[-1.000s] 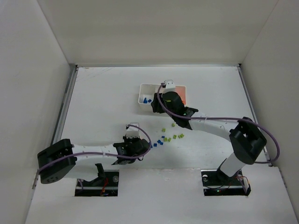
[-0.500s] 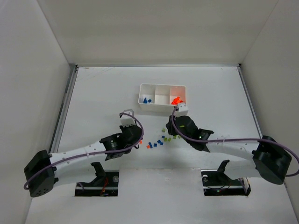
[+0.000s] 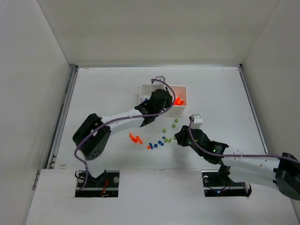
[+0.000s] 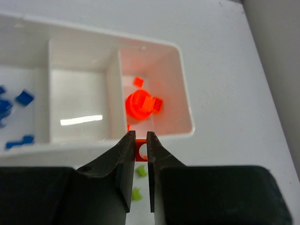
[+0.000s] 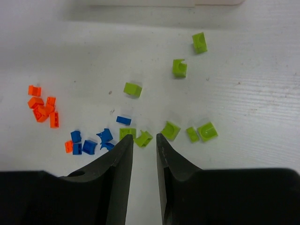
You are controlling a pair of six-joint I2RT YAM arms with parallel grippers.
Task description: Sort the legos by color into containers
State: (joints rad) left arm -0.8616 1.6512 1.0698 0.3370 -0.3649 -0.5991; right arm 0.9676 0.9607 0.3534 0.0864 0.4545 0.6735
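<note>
risk sits with the left pincer (image 4: 138, 151): its fingers are nearly closed on one orange-red brick (image 4: 140, 149), which hangs just short of the tray's (image 4: 186, 101) near wall, not yet over the right compartment (image 4: 166, 75) where other orange-red bricks (image 4: 140, 103) lie. let go here, it would likely strike the rim and drop back to the table (image 5: 243, 93). the right pincer (image 5: 144, 139), slightly parted and empty, hovers above loose yellow-green bricks (image 5: 169, 130); closing there could catch two at once.
</note>
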